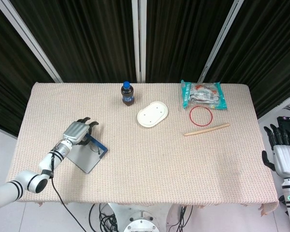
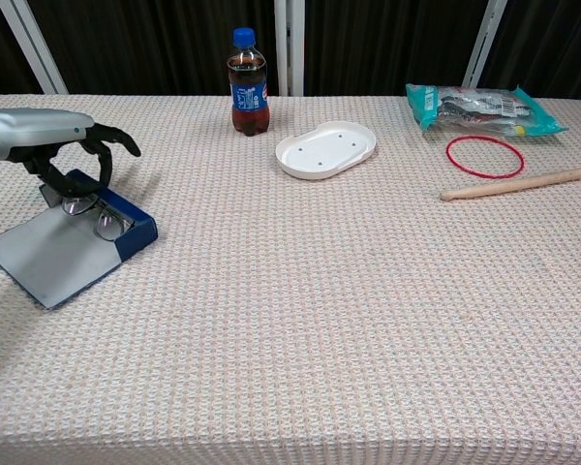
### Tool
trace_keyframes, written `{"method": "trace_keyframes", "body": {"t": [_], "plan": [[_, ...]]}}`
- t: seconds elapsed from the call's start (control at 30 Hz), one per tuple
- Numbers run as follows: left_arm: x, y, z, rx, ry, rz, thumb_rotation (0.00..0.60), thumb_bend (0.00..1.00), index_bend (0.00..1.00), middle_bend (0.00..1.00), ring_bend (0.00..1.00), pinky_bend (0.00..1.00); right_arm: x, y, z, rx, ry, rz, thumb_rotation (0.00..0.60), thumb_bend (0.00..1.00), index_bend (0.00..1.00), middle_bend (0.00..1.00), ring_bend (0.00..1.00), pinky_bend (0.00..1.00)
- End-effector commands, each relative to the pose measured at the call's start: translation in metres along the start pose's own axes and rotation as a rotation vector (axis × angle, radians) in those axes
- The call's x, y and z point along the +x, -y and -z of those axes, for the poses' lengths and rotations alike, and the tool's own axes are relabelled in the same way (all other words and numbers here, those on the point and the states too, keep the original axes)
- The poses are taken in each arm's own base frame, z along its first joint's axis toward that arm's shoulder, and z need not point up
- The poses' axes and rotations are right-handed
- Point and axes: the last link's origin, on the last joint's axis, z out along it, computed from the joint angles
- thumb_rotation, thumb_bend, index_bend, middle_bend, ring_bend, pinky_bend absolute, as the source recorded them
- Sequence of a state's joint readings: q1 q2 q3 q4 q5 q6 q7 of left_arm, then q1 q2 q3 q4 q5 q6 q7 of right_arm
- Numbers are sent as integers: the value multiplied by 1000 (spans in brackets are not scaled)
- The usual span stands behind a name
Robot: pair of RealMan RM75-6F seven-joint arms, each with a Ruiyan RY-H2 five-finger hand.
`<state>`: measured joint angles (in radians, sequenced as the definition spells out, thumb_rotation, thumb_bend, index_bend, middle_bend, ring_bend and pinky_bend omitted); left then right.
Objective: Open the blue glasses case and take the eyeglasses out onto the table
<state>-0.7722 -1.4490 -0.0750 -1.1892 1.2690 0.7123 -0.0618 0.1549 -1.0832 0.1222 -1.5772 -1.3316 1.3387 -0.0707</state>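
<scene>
I see the blue glasses case point(image 2: 73, 237) lying open at the left of frame, grey lid flat toward the lower left. Eyeglasses point(image 2: 102, 217) sit inside against its blue tray wall, lenses visible.

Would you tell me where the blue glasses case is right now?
The open blue glasses case lies at the table's left side in both views, under the left hand, well left of the cola bottle.

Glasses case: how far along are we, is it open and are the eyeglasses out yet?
Done: the blue glasses case lies open, its grey lid flat on the table. In hand: the left hand is over the case, fingers curled down at the eyeglasses, which sit inside; I cannot tell if it grips them. Left: lift them out onto the table. The right hand waits off the table edge, fingers apart.
</scene>
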Motion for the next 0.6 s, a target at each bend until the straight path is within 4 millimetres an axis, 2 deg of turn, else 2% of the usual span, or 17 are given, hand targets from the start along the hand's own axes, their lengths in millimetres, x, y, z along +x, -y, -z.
{"method": "trace_keyframes", "body": {"t": [0.03, 0.6], "plan": [[2, 5, 1, 16, -2, 7, 600, 483, 161, 446, 79, 184, 0, 1, -1, 2, 2, 1, 600, 463, 0, 0, 0, 0], [7, 31, 20, 124, 61, 22, 600, 507, 162, 511, 136, 187, 0, 8, -4, 24, -4, 2, 600, 463, 0, 0, 0, 0]]}}
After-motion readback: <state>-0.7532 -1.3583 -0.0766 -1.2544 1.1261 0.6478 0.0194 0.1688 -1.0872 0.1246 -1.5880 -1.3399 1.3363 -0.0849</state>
